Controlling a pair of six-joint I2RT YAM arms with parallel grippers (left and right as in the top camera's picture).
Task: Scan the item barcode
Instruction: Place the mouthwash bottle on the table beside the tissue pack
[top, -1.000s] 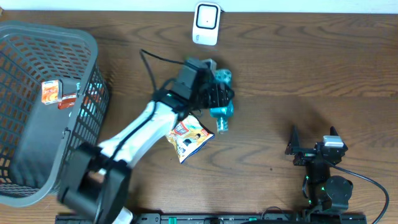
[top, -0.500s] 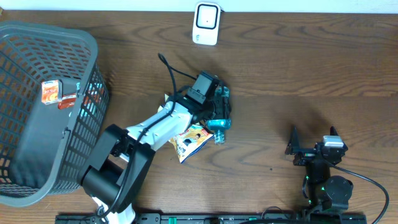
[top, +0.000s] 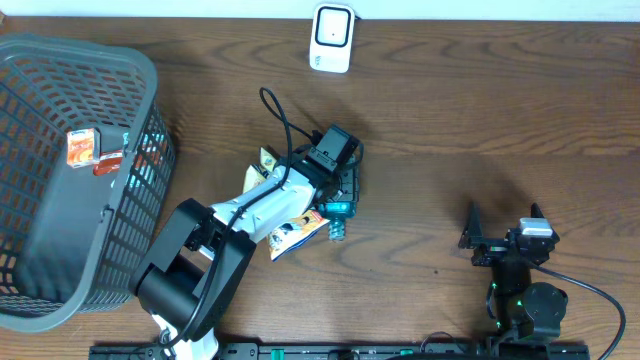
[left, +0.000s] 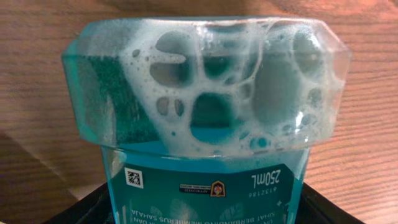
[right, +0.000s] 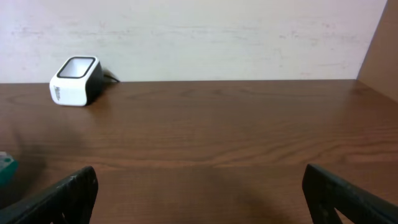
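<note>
We count one teal bottle (top: 338, 208), one white scanner (top: 332, 37), one grey basket (top: 40, 250), one snack packet (top: 296, 229) and two claws.

The basket stands at the left edge of the tabletop (top: 500, 120). Inside it are a small orange carton (top: 82, 147) and something red just beside it that we cannot make out. The scanner sits at the far edge, face up. The left arm reaches in from the near-left corner and lies across the snack packet, covering part of it. A pale yellow corner shows on the arm's other side, and we cannot tell whether it belongs to the same packet.

The bottle is near the middle of the tabletop, well apart from the scanner. The left claw (top: 340, 190) is clenched on it, a dark finger on either side. In the left wrist view the bottle (left: 205, 93) fills the frame, its liquid foamy. Its label reads upside down, with a small square code (left: 133, 178) at the label's left.

The right claw (right: 199, 199) rests released at the near-right, fingers wide apart, well away from the bottle.
</note>
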